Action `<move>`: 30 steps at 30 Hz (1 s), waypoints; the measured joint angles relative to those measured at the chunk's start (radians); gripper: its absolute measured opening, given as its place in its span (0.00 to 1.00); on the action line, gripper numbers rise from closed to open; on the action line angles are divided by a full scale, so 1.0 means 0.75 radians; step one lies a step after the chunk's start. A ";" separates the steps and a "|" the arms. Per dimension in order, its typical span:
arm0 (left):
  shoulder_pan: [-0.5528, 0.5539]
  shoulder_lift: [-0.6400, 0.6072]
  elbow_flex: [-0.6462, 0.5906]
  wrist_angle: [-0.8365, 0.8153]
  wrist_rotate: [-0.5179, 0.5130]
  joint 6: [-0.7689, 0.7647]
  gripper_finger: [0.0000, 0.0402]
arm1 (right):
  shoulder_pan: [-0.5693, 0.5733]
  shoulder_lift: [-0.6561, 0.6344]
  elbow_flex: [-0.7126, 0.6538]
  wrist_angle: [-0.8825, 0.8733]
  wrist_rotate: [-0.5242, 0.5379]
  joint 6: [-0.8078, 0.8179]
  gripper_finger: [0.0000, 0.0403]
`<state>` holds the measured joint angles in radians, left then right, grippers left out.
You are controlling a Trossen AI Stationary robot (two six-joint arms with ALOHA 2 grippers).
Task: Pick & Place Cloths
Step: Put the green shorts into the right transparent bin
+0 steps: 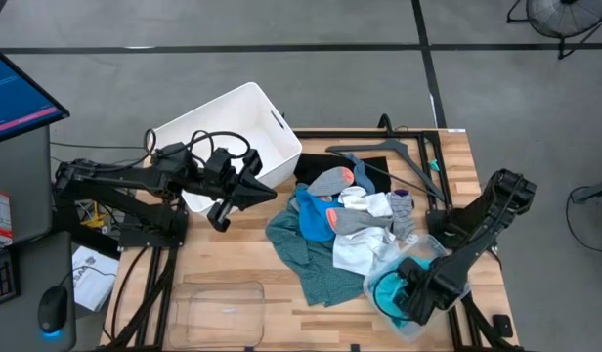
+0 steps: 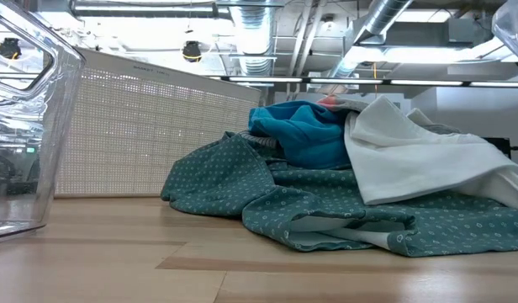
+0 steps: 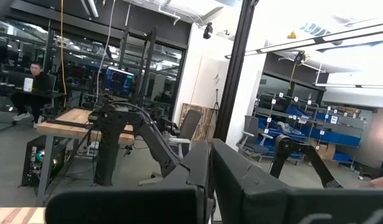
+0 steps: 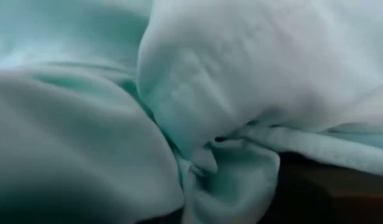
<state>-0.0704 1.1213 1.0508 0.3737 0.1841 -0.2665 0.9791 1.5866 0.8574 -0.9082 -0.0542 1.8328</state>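
Left claw (image 1: 221,217) is hanging closed and empty above the counter (image 1: 223,256), beside the white bin (image 1: 233,127). The cloths (image 1: 345,225) are lying heaped mid-counter, dark teal-green cloth (image 2: 326,215) spreading under the blue and white ones. Right claw (image 1: 404,298) is pressing down into a turquoise cloth (image 1: 384,291) inside a clear container (image 1: 374,284) at the counter's right front; cannot tell whether it is gripping.

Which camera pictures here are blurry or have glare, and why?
Right wrist view: soft and out of focus, filled by turquoise cloth pressed close. Low view: bright ceiling lights glare behind the sharp teal-green cloth. Left wrist view: the near fingers are dark and blurred.
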 joint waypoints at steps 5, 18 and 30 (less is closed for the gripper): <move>0.000 0.000 0.000 0.000 0.000 0.000 0.01 | -0.057 0.000 -0.009 0.010 -0.026 -0.009 0.19; 0.000 0.000 0.000 0.000 0.000 0.000 0.01 | -0.045 -0.062 0.022 -0.007 0.006 -0.010 0.20; 0.000 0.000 0.000 0.001 0.000 0.000 0.01 | 0.034 -0.383 0.053 0.002 0.074 -0.015 0.51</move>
<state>-0.0704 1.1213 1.0508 0.3740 0.1840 -0.2665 1.0047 1.2997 0.8974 -0.9067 0.0013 1.8214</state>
